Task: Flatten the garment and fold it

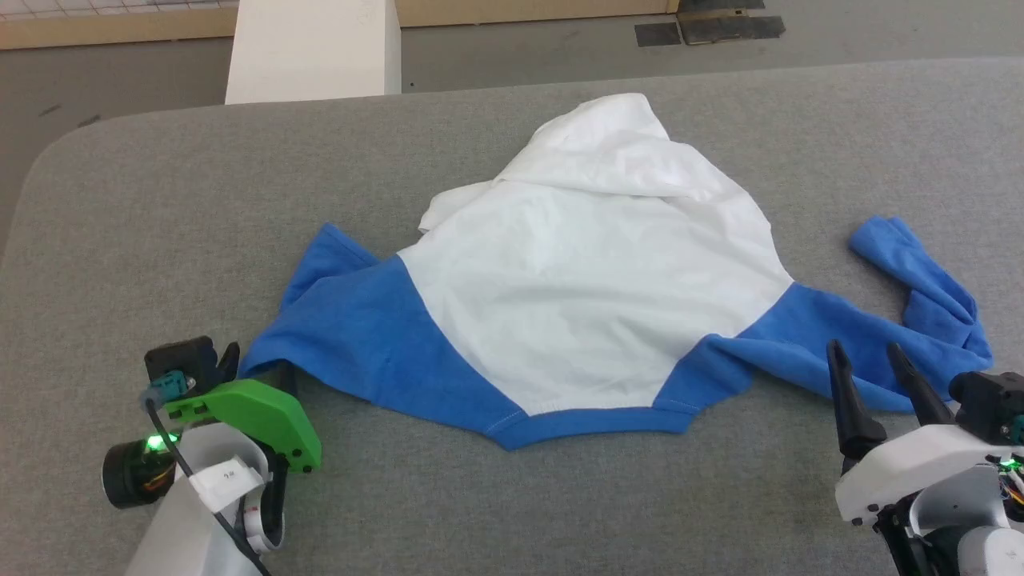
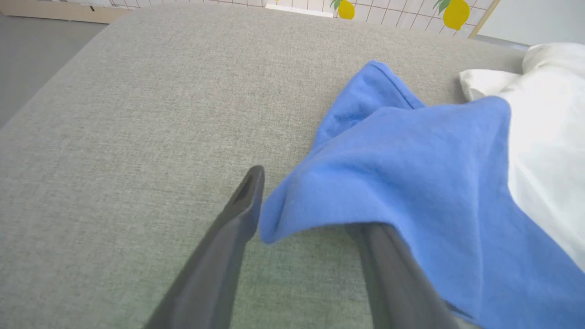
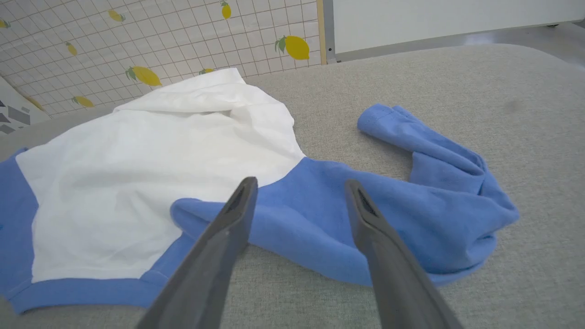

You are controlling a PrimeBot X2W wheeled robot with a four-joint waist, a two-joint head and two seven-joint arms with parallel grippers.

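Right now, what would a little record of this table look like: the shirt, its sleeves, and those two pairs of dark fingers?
Garment: soft white shirt with bright blue sleeves, rumpled on the grey fabric table, far end folded over
Left sleeve: edge draped over one left finger
Right sleeve: crumpled, doubled back
Left fingers: open, at the left sleeve
Right fingers: open, poised by the right sleeve

The garment (image 2: 411,183) drapes over one finger (image 2: 393,283) of the left end effector (image 2: 308,201), hiding its tip. Past that finger, its white body is cut off by the picture's edge.
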